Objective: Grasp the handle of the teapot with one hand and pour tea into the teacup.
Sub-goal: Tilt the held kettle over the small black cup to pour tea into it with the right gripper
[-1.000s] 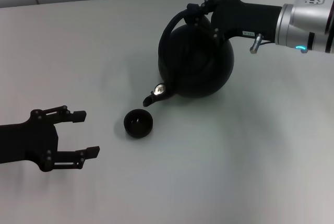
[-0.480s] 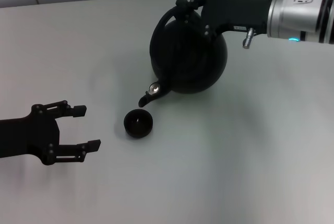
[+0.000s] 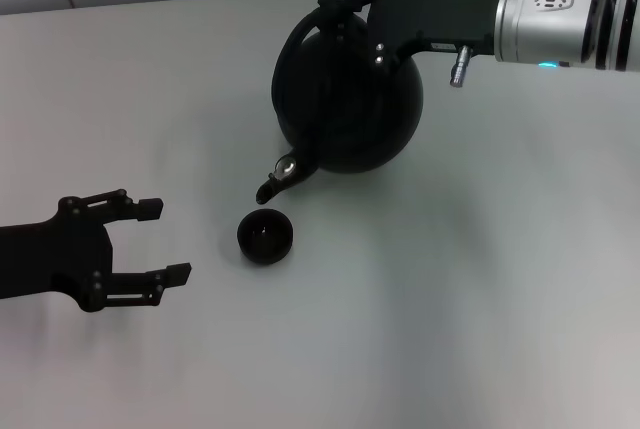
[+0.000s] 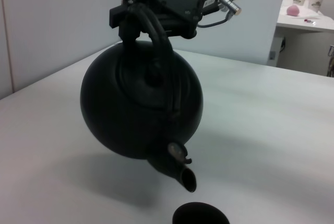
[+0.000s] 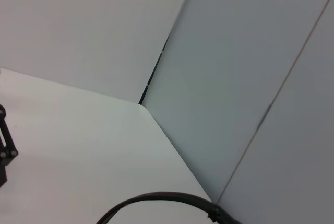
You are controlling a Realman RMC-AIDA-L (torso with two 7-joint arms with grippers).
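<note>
**Pot tipped over the cup, pour not landed yet**

Right gripper (image 3: 345, 11) is clamped on the handle (image 3: 298, 44) of the teapot (image 3: 350, 99), which hangs clear of the table (image 3: 500, 279), tilted w/ the spout (image 3: 277, 181) pointing down toward the teacup (image 3: 265, 236). Cup sits on the table just below and slightly to the robot's right of the spout tip. Left gripper (image 3: 130, 249) hovers low, well to the left of the cup, fingers apart, holding nothing.

Risks, as a judgement: spout tip looks a bit off the cup's centre, so tea could hit the rim or the table. Cup is tiny and light; a spout bump would knock it. Tilting too fast could overshoot it.

Views: head view gives the spout-to-cup offset from above. Left wrist view shows the teapot (image 4: 141, 109) from the side, w/ a clear air gap between spout (image 4: 180, 169) and cup (image 4: 201, 216), no stream visible. Right wrist view shows only wall, table, a sliver of the handle (image 5: 167, 203) and part of the left gripper.
</note>
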